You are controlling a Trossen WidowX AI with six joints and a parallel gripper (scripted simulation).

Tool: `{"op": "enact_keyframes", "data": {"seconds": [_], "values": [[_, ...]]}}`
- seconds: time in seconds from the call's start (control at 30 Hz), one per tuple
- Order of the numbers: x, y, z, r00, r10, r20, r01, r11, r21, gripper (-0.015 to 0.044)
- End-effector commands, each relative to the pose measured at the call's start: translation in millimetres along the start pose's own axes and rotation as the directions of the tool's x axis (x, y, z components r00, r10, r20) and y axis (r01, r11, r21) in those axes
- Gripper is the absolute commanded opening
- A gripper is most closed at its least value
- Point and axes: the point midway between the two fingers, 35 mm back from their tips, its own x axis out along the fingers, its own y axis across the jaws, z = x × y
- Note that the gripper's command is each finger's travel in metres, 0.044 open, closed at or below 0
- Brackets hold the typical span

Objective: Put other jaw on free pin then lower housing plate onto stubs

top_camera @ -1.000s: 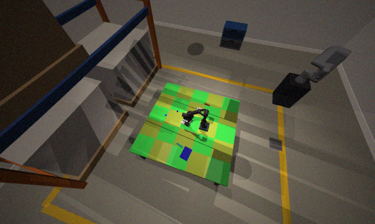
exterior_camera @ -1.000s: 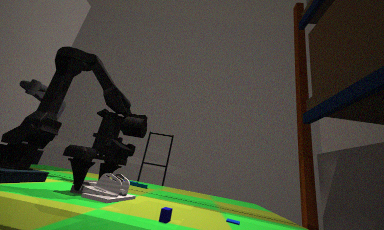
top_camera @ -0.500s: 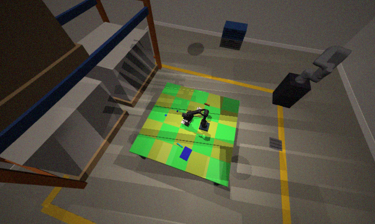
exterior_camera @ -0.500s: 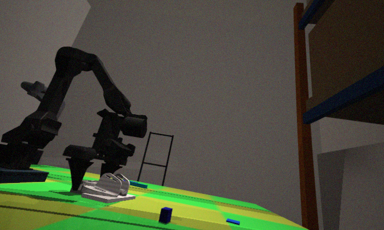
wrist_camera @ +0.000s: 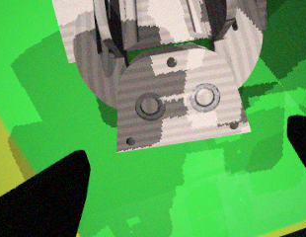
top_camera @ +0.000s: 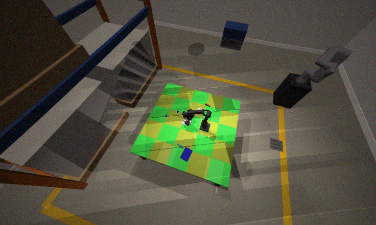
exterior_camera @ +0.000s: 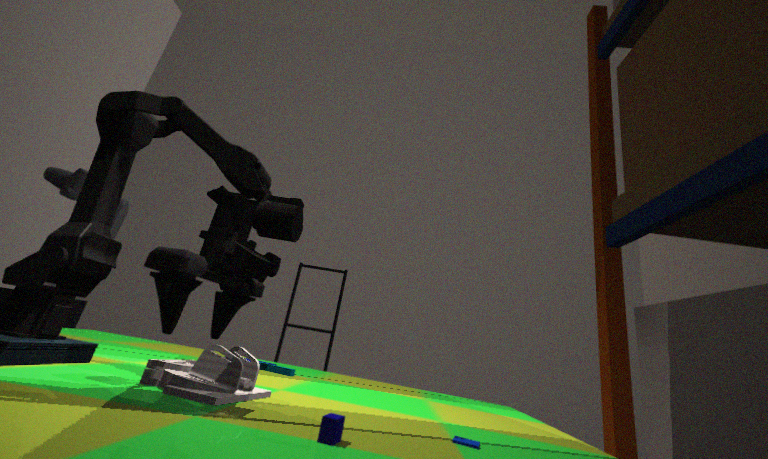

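My gripper (exterior_camera: 191, 335) (wrist_camera: 187, 143) is open and empty. Its fingertips hang above the pale assembly, apart from it. In the wrist view they stand wide on either side of the housing plate (wrist_camera: 177, 125). The plate lies over the assembly, and a round stub end shows inside each of its two rings; it looks level. Rounded pale jaw parts (wrist_camera: 89, 66) (wrist_camera: 249, 56) stick out from under both sides of the plate. The gear teeth are hidden beneath it. In the exterior view the pale base (exterior_camera: 223, 396) lies on the table, with upright curved pieces (exterior_camera: 218, 366) above it.
On the checkered table (top_camera: 216, 171) are a dark blue block (exterior_camera: 331, 429), a small blue bar (exterior_camera: 466, 442), a teal bar (top_camera: 180, 145) (exterior_camera: 278, 368), a blue rectangle (top_camera: 186, 154) and an orange bar (top_camera: 207, 104). A small white thing (top_camera: 199, 109) lies behind the arm.
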Motion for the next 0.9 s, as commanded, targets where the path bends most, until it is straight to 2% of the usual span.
{"op": "enact_keyframes", "data": {"seconds": [0.0, 0.13, 0.33, 0.87], "values": [[-22.9, -0.6, -2.5, 1.000, 0.001, 0.007, -0.001, 1.000, 0.003, 0.0440], [-17.6, 0.0, 0.3, 1.000, 0.003, 0.016, -0.003, 1.000, 0.000, 0.0440], [-70.3, -6.9, -25.4, 1.000, 0.001, 0.006, -0.001, 1.000, 0.003, 0.0440], [-72.1, -7.2, -26.6, 1.000, 0.001, 0.006, -0.001, 1.000, 0.003, 0.0440]]}}
